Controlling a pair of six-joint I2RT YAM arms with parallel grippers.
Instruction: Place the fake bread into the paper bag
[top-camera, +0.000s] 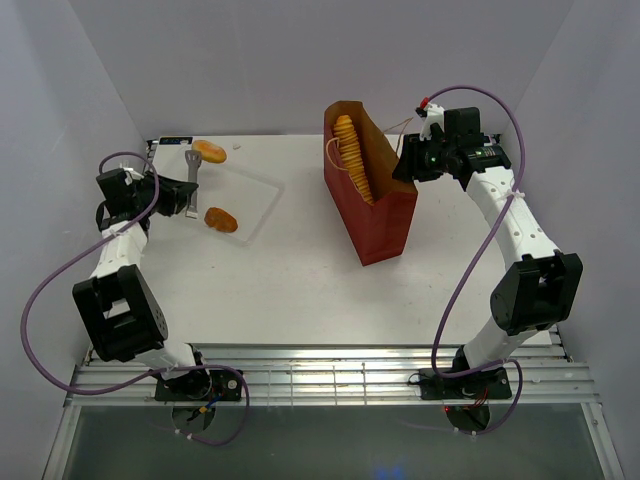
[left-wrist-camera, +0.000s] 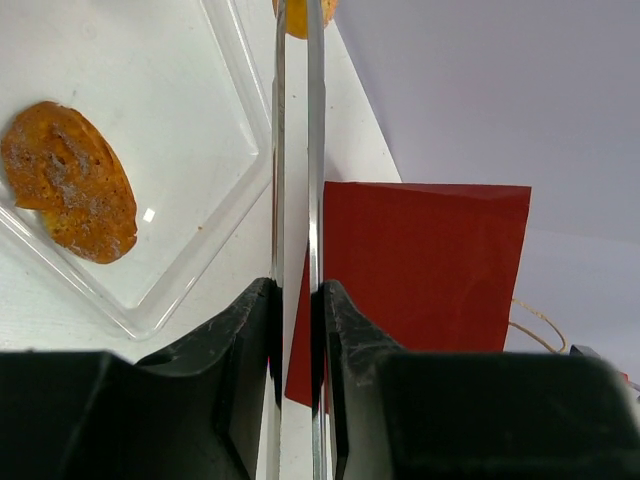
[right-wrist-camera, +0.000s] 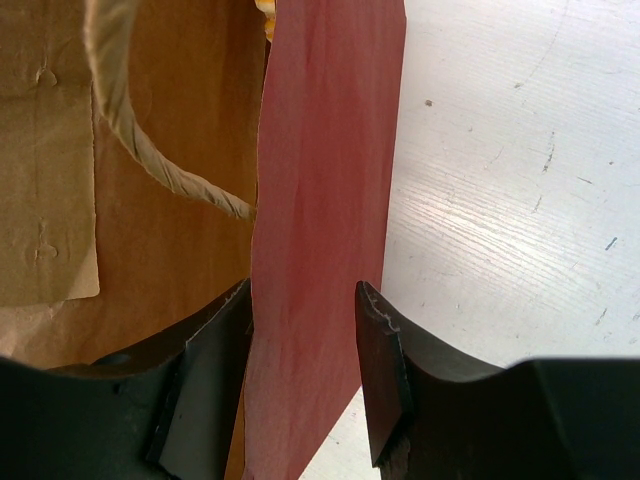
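My left gripper (top-camera: 170, 196) (left-wrist-camera: 297, 300) is shut on the metal tongs (top-camera: 192, 172) (left-wrist-camera: 314, 150), squeezing both arms close together. The tong tips reach a golden bun of fake bread (top-camera: 208, 151) (left-wrist-camera: 296, 22) at the far left of the table. A brown speckled piece (top-camera: 221, 219) (left-wrist-camera: 70, 182) lies in the clear tray (top-camera: 262, 195) (left-wrist-camera: 170, 110). The dark-red paper bag (top-camera: 372, 215) (left-wrist-camera: 420, 270) stands upright with a long ridged loaf (top-camera: 352, 156) inside. My right gripper (top-camera: 408, 160) (right-wrist-camera: 305, 300) straddles the bag's right wall (right-wrist-camera: 325, 180), jaws apart.
A tan string handle (right-wrist-camera: 150, 150) sticks up above the bag's right rim. White enclosure walls close in on both sides and at the back. A metal rail (top-camera: 330, 375) runs along the near edge by the arm bases.
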